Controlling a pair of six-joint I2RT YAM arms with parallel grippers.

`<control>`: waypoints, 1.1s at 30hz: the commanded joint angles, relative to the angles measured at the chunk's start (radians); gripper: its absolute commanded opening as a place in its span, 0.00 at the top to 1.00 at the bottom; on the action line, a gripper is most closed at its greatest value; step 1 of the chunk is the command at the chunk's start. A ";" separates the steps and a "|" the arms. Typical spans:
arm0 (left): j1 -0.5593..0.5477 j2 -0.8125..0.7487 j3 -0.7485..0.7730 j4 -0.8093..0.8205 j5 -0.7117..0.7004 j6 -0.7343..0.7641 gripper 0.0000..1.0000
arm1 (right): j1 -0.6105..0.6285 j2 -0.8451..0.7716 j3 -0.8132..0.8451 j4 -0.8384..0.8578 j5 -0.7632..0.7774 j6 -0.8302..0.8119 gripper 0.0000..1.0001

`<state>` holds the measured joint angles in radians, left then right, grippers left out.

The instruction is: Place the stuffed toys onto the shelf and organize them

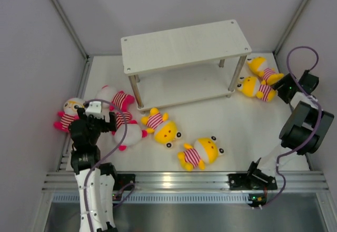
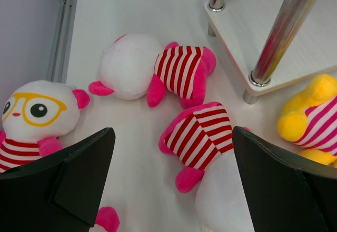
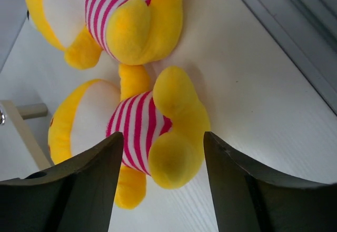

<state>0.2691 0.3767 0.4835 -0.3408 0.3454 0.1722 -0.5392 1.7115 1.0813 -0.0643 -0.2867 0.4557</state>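
- Only the top view takes in every group of toys: four pink toys (image 1: 113, 99) at the shelf's (image 1: 184, 45) 8 o'clock, two yellow toys (image 1: 162, 128) at its 6 o'clock and two more at 3 o'clock. All lie on the table (image 1: 237, 127).
- The left wrist view shows a glasses toy (image 2: 37, 108), face up in yellow spectacles. Two others there show striped backs and no face.
- The right wrist view shows the 3 o'clock pair touching.
- The shelf has two pale boards on metal legs.
- The left gripper (image 2: 172, 137) is spread wide over a pink toy and grips nothing.
- The right gripper (image 3: 163, 137) is partly open and grips nothing, with a yellow toy showing between its fingers.
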 commanded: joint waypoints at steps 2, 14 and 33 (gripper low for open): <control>-0.011 0.111 0.070 0.026 -0.010 0.075 0.01 | 0.010 0.039 0.029 0.095 -0.121 0.054 0.39; -0.011 0.326 0.283 -0.207 0.041 0.230 0.01 | 0.053 0.077 -0.017 0.083 -0.060 0.084 0.72; -0.008 0.459 0.435 -0.253 -0.276 -0.100 0.01 | 0.122 -0.662 0.159 0.020 0.210 0.540 1.00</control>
<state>0.2596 0.8627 0.8719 -0.6632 0.2081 0.1940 -0.4732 1.1347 1.1141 -0.0547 -0.2104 0.8814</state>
